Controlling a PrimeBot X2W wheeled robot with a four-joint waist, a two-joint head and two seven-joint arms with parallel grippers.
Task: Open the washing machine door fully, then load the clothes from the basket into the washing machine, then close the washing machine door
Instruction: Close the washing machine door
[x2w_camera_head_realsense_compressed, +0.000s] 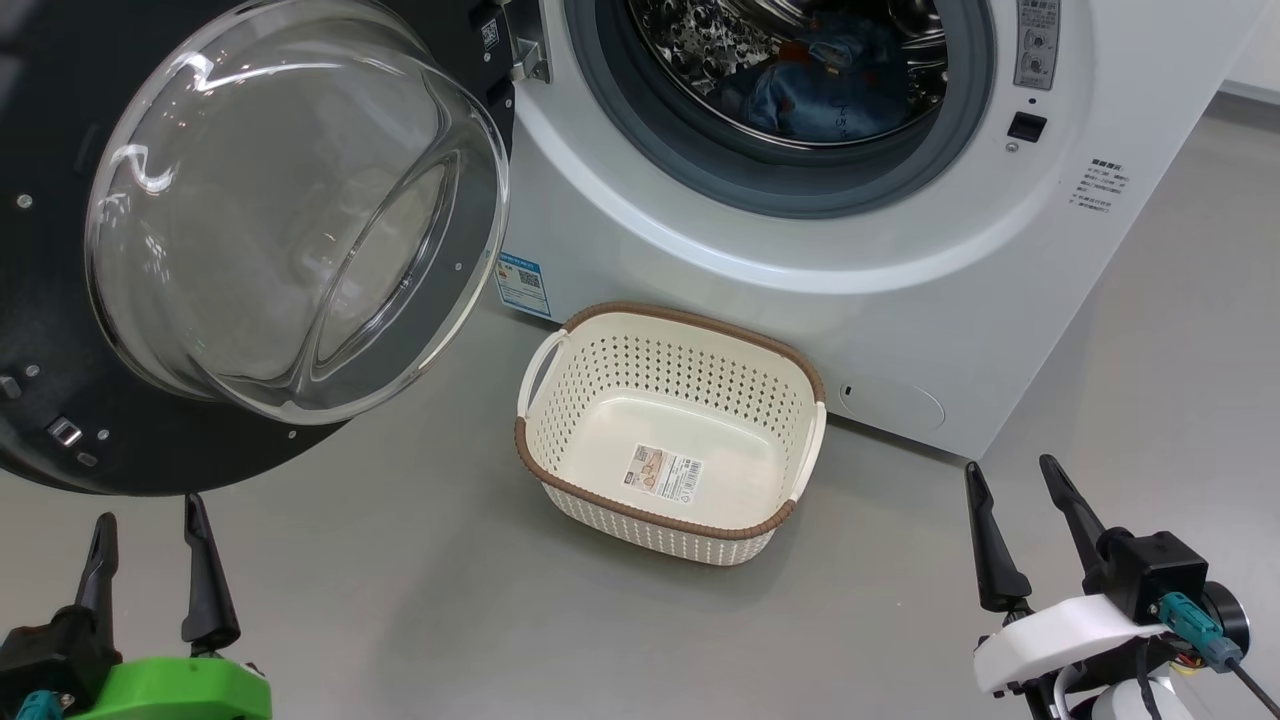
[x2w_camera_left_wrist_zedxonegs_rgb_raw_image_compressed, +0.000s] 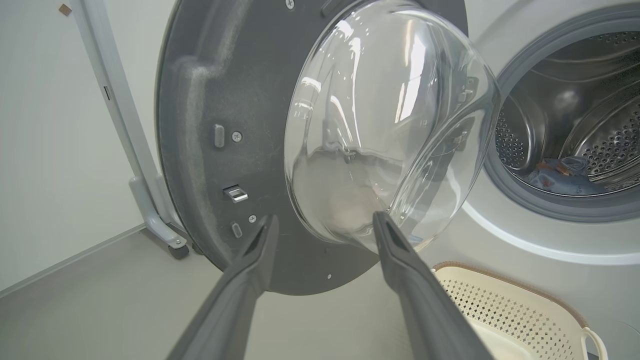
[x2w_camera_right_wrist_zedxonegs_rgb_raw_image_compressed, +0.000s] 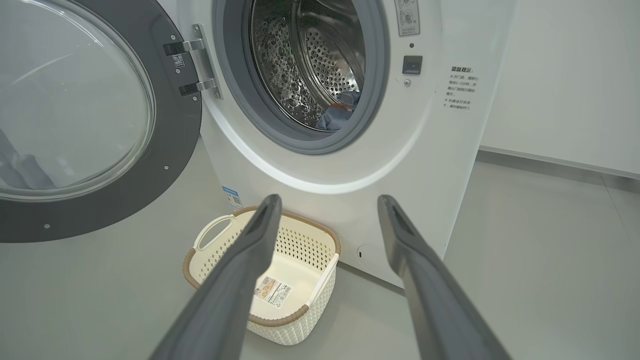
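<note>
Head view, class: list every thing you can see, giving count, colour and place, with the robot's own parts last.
washing machine: one, white, ahead
washing machine door: one, black ring, clear glass bowl, open at left
clothes: one bundle, blue, in the drum
basket: one, cream with brown rim, floor before the machine
label: one, pale, inside the basket
sticker: one, blue, low on machine front
left gripper: one, dark fingers, lower left, open
right gripper: one, dark fingers, lower right, open

White washing machine (x2w_camera_head_realsense_compressed: 700, 250); glossy black door (x2w_camera_head_realsense_compressed: 60, 330) around clear glass; cream perforated basket (x2w_camera_head_realsense_compressed: 650, 380), brown woven-look rim; blue clothes (x2w_camera_head_realsense_compressed: 810, 95); steel perforated drum (x2w_camera_head_realsense_compressed: 700, 40).
</note>
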